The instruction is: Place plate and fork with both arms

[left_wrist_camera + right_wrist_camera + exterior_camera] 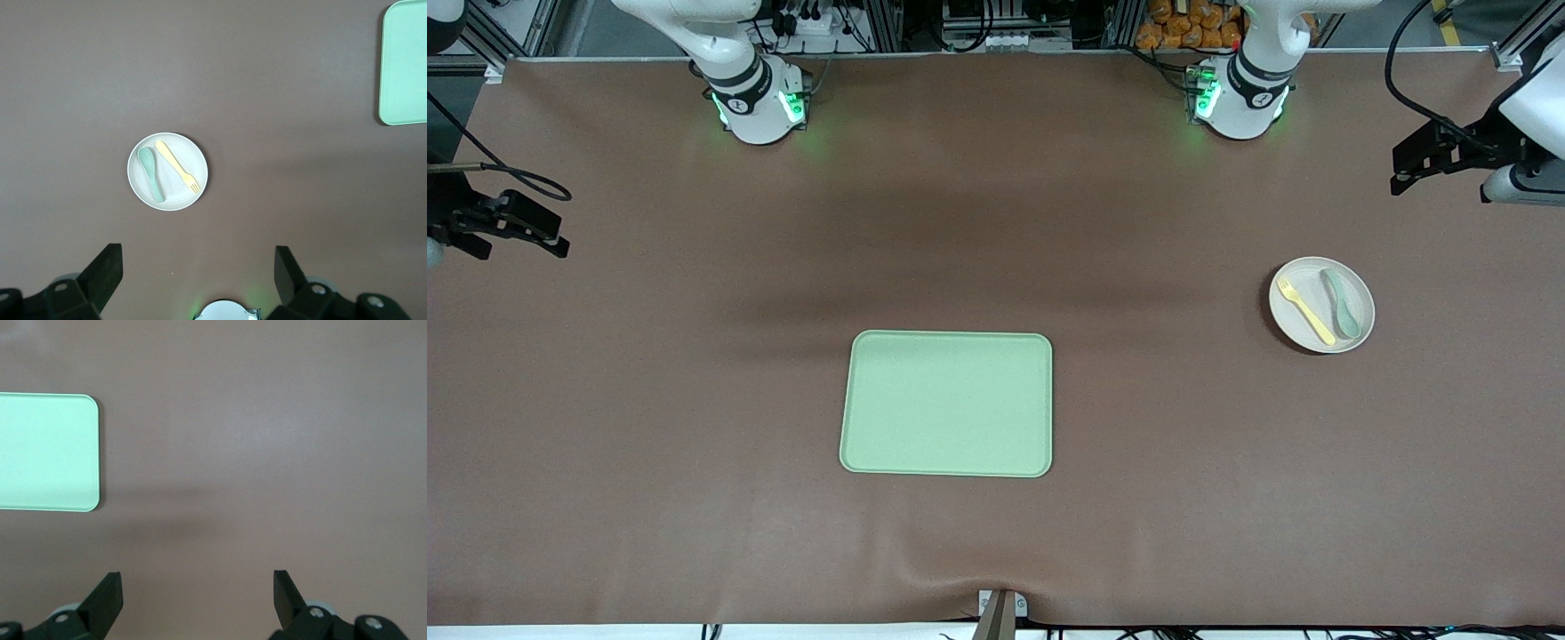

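Note:
A small off-white plate (1294, 324) lies on the brown mat toward the left arm's end of the table. On it rest a pale-yellow fork (1305, 311) and a grey-green spoon (1343, 304), side by side. The left wrist view shows the same plate (190, 157), fork (177, 167) and spoon (151, 175). My left gripper (1405, 178) hangs high over bare mat at the table's edge, open and empty (198, 267). At the right arm's end, my right gripper (556, 244) hangs open over bare mat with nothing in it (198, 587).
A rectangular light-green tray (947, 404) lies mid-table, nearer the front camera than the plate, with nothing on it; it also shows in both wrist views (403, 67) (47, 453). Both arm bases stand along the table's back edge.

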{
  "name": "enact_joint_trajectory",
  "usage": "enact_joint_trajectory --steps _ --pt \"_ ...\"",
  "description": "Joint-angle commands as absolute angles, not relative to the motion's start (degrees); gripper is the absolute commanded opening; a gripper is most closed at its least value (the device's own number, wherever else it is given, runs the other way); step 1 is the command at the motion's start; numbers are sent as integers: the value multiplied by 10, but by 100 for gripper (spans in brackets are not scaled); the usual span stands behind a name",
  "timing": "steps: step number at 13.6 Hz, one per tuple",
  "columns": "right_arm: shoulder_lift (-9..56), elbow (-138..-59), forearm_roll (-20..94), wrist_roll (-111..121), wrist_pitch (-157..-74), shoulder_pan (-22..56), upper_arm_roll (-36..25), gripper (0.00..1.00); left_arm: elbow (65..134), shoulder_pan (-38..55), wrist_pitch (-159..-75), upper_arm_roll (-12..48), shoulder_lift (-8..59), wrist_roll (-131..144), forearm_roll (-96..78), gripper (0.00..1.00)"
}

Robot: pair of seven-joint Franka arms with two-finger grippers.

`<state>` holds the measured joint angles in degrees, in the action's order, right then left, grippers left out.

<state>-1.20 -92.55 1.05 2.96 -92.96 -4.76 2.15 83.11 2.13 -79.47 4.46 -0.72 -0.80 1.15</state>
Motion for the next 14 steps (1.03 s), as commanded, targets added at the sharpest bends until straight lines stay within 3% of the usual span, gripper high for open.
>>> enact_joint_trajectory --steps 1,8,14 --pt "-16 -926 10 34 -925 -55 25 100 827 25 -786 44 -11 0 3 100" --pt "-16 -926 10 34 -925 -55 25 100 838 20 -783 40 -4 -9 8 100" --pt "-16 -926 10 34 -925 -54 25 100 923 -57 -782 40 20 -16 11 100"
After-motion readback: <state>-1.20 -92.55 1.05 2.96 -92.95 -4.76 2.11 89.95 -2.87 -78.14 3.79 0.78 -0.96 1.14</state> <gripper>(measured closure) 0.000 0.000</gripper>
